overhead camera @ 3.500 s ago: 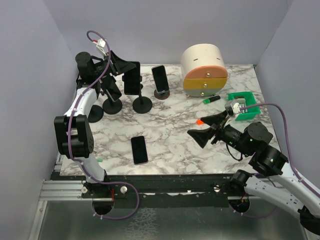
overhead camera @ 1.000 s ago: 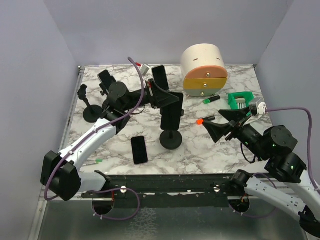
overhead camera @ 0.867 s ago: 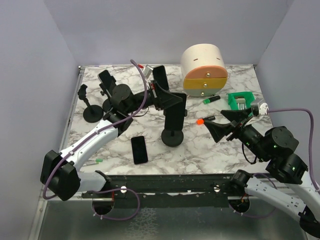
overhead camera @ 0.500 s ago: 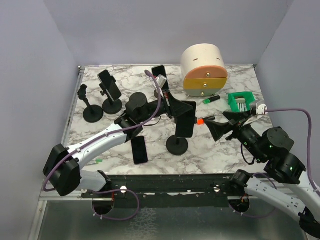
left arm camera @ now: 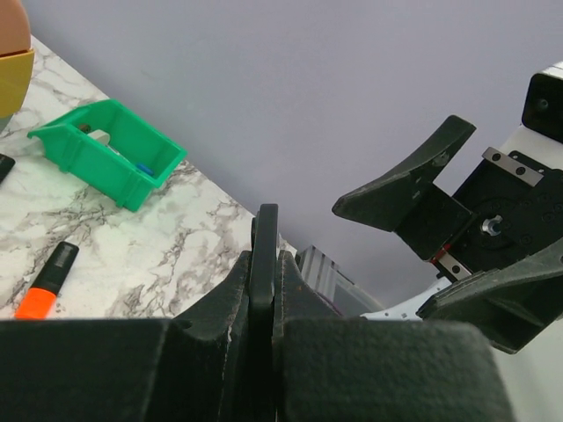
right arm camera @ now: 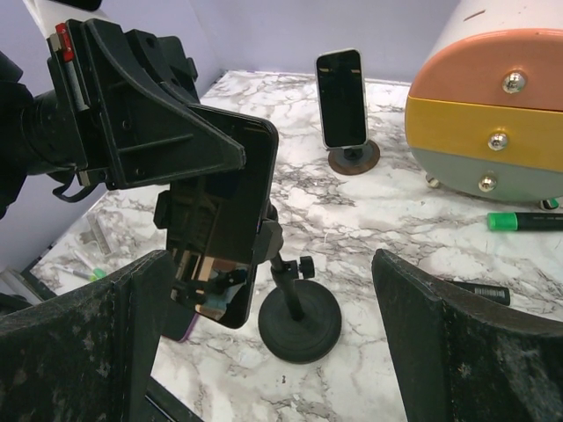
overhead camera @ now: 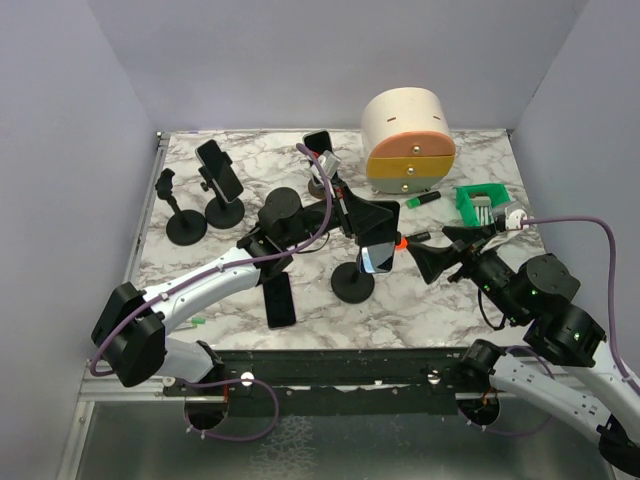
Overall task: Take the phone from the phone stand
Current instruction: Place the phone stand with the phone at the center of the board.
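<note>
phone (right arm camera: 224,211) appears still seated in stand (right arm camera: 299,330); my left fingers (left arm camera: 106,369) clamp it, right fingers (right arm camera: 70,343) apart; removal pending.

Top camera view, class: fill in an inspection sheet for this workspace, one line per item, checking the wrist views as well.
Surface: marble table, crowded towards the rear.
Job's things: phone sits tilted in the phone stand.
Clutter: flat phone, rear phone and left phone on stands, empty stand, drawer unit, green bin, green marker, orange-tipped marker.
Grippers: left gripper shut on the phone's upper end; right gripper open, facing the phone, not touching it.
Cables: left cable and right cable, purple, looping above the arms.
Surroundings: lilac walls; metal rails, black beam and grey floor at the front.
</note>
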`<action>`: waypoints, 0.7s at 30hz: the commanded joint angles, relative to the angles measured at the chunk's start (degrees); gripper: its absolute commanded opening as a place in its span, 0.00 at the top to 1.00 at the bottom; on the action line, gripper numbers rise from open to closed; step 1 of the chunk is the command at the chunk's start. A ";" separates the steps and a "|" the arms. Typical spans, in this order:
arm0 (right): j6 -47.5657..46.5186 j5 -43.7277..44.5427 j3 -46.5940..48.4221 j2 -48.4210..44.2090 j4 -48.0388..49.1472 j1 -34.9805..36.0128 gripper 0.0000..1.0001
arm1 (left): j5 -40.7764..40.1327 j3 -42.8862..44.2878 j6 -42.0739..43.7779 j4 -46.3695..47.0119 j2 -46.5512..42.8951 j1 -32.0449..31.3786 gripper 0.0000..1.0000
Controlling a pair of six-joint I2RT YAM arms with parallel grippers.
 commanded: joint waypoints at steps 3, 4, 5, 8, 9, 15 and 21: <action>0.03 0.53 0.09 0.15 0.23 0.09 0.00 | -0.89 3.25 3.92 7.14 -2.22 -0.17 1.00; 0.12 0.29 0.20 0.21 0.24 0.04 0.00 | -0.96 3.49 4.20 7.18 -2.14 -0.16 1.00; 0.21 0.19 0.23 0.22 0.32 0.04 0.00 | -0.92 3.84 4.35 7.14 -1.97 -0.19 1.00; 0.41 -0.81 0.23 0.18 0.32 0.08 0.00 | -0.90 4.40 3.96 7.23 -1.06 -0.19 1.00; 0.54 -0.94 0.21 0.12 0.33 0.06 0.00 | -0.94 4.56 3.68 7.31 -0.64 -0.19 1.00; 0.83 -1.20 0.61 0.14 0.25 0.04 0.00 | -1.41 5.14 1.36 10.13 0.97 -0.17 1.00; 1.31 -1.20 0.40 0.10 0.02 0.05 0.00 | -3.72 4.31 1.03 10.17 1.22 0.03 1.00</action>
